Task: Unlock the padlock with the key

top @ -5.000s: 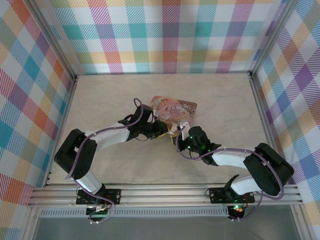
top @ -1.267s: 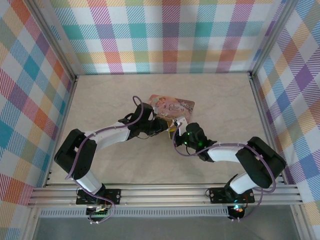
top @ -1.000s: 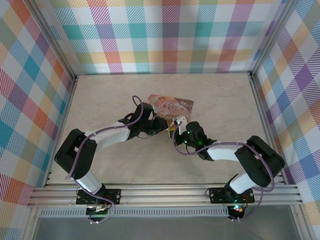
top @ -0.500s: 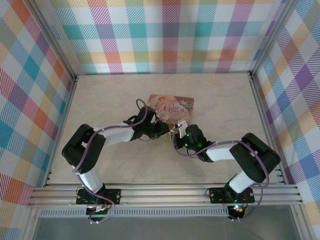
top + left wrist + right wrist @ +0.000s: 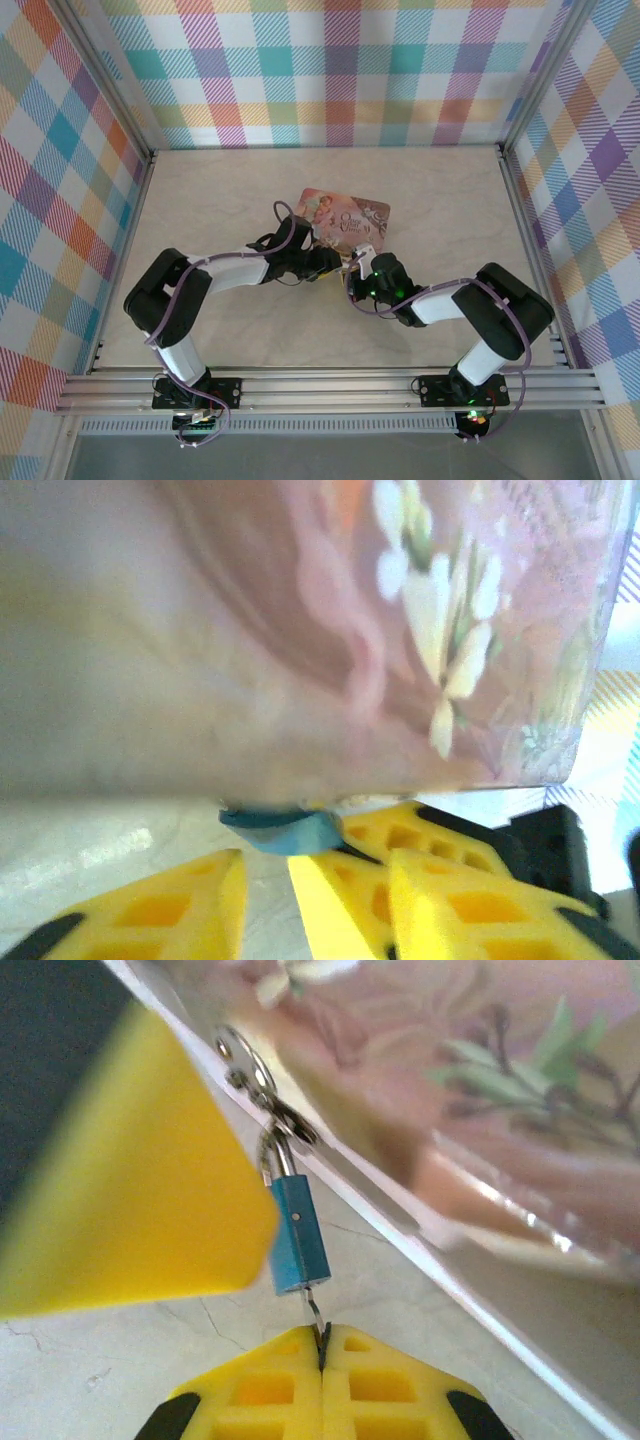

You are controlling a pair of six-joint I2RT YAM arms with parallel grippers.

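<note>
The teal padlock (image 5: 298, 1235) hangs by its silvery shackle from the clasp of the pink tin (image 5: 470, 1110), just above the tabletop. The thin key (image 5: 313, 1312) sticks out of the padlock's bottom end, and my right gripper (image 5: 322, 1338) is shut on it. In the left wrist view the padlock (image 5: 285, 830) shows under the tin's edge, above the gap of my left gripper (image 5: 268, 885). Its jaws stand apart, with nothing between them. One of its fingers (image 5: 120, 1190) sits just left of the padlock. Both grippers meet at the tin's near edge (image 5: 348, 262).
The pink illustrated tin (image 5: 345, 218) lies mid-table, close against both grippers. Bare marbled tabletop (image 5: 220, 190) lies around it. Plaid walls enclose the left, back and right, and a metal rail (image 5: 320, 385) runs along the near edge.
My left gripper's jaws have parted and come off the padlock. The left arm's elbow has swung rightwards, and the tin has shifted slightly. The right gripper stays shut on the key.
</note>
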